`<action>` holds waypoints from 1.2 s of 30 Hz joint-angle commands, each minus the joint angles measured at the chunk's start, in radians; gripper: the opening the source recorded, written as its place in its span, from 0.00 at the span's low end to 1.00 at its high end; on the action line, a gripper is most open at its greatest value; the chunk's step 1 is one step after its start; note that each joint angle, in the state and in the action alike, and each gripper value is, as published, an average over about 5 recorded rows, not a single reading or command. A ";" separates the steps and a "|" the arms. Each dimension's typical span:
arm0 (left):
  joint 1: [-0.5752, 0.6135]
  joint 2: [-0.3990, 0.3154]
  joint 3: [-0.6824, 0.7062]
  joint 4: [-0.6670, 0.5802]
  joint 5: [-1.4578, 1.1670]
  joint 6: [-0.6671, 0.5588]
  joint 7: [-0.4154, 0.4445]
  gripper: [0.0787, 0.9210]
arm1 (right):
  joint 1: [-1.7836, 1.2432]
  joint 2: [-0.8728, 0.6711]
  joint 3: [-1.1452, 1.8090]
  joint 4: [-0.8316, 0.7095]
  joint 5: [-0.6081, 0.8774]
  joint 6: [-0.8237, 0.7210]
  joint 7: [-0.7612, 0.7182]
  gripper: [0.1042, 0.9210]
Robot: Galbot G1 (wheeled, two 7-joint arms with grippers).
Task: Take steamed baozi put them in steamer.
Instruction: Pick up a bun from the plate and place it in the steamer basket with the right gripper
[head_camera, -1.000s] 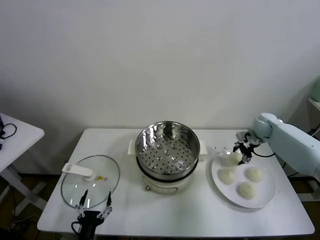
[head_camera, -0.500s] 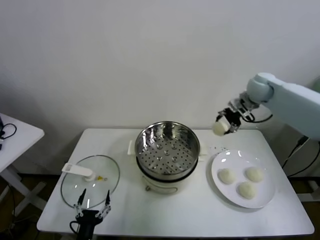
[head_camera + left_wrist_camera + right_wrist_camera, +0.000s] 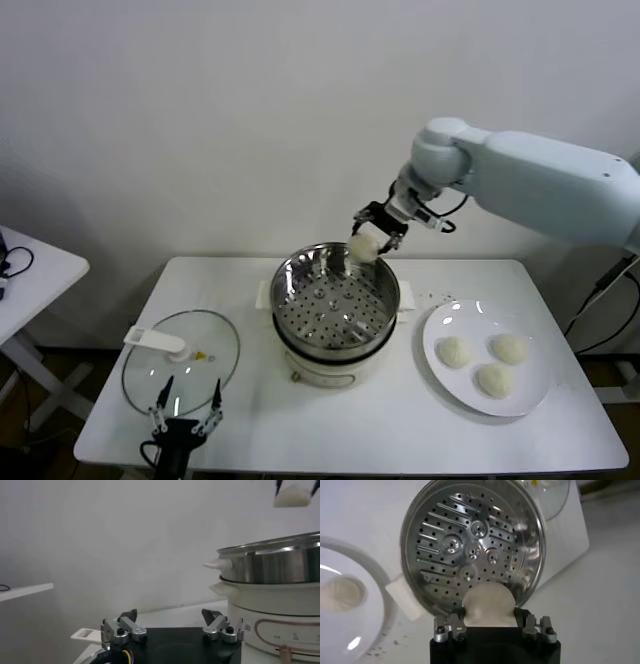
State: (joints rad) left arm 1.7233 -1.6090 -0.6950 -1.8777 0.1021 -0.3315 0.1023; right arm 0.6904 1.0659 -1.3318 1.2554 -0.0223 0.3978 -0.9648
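Carrying one baozi (image 3: 363, 247) clamped in the right gripper (image 3: 373, 232) above the far rim of the empty steamer (image 3: 335, 300), high enough to clear its wall, left gripper (image 3: 187, 413) idling spread open near the surface (image 3: 400, 420) edge.

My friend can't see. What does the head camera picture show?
The right gripper holds a baozi above the far rim of the empty steamer in the middle of a white table. Three more baozi sit on a plate to the right; a glass lid lies to the left, with the open left gripper near it.
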 commanded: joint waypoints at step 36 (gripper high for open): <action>-0.008 -0.017 -0.004 0.045 0.004 -0.032 -0.014 0.88 | -0.228 0.313 0.043 -0.460 -0.265 0.393 0.045 0.68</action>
State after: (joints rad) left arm 1.7163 -1.6090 -0.6979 -1.8394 0.1071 -0.3595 0.0891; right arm 0.4738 1.3613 -1.2869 0.8303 -0.2783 0.7673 -0.9024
